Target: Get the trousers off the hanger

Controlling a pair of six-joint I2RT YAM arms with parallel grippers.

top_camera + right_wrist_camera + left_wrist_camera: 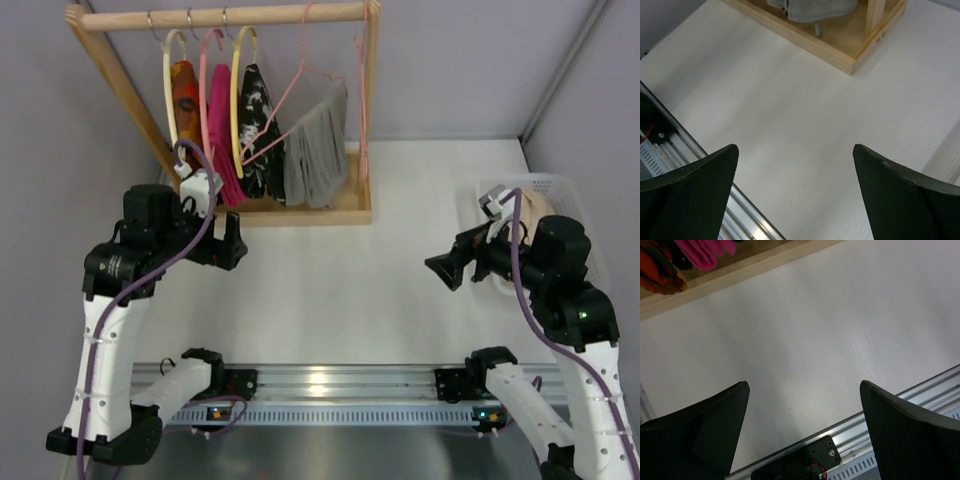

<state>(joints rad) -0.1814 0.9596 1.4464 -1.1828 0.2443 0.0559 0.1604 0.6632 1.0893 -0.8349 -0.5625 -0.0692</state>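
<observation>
The grey trousers (317, 150) hang folded over the bottom bar of the thin pink hanger (300, 90), which hooks on the wooden rail at the right end of the rack. Their lower hem shows at the top of the right wrist view (812, 9). My left gripper (236, 243) is open and empty, below and left of the rack. In its wrist view the left gripper (805, 385) spans bare table. My right gripper (440, 272) is open and empty, well right of and below the trousers. In its wrist view the right gripper (796, 148) spans bare table.
The wooden rack (352, 205) holds an orange garment (185, 90), a magenta garment (222, 130) and a black-and-white garment (258, 125) on thick looped hangers. A white basket (570, 190) with beige cloth stands at the right. An aluminium rail (330, 380) runs along the near edge.
</observation>
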